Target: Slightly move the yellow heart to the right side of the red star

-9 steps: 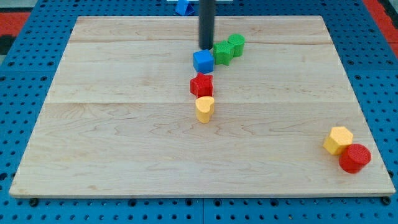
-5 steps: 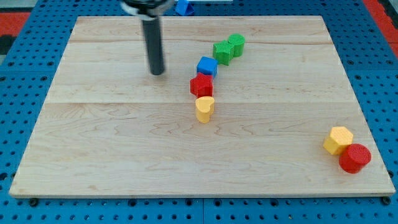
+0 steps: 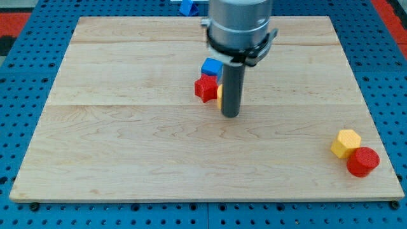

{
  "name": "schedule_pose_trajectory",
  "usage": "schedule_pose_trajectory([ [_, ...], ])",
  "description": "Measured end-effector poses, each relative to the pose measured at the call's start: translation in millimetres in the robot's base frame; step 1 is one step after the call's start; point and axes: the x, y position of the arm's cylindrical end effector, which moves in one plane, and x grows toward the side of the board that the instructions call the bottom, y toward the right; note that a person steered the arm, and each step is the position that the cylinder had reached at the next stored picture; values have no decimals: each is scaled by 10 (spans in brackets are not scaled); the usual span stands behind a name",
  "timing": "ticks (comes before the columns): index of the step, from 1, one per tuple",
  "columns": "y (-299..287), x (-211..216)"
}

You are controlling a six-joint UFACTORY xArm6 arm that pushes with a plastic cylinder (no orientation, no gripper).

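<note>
Camera view, near to far: red cylinder (image 3: 363, 161) touching yellow hexagon block (image 3: 345, 142) at wooden board's (image 3: 127, 159) lower right; my tip (image 3: 230, 115) near centre, no claw, nothing held; yellow heart (image 3: 219, 95) mostly hidden behind rod, just right of red star (image 3: 205, 88); blue cube (image 3: 211, 67) behind

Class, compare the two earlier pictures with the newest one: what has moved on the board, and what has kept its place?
My tip swung from the view's top left across to the middle, now at the right of the red star. The yellow heart went from below the star to its right side; only a sliver shows behind the rod. The blue cube shifted slightly nearer and right; the yellow block and red cylinder stayed put. The green blocks are now hidden by the arm.
</note>
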Motion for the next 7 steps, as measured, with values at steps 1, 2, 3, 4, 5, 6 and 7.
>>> schedule_pose_trajectory([
  [1, 208, -144],
  [2, 332, -740],
  [3, 697, -1115],
  [4, 1081, -1383],
  [5, 656, -1746],
  [6, 158, -1989],
  [7, -231, -1533],
])
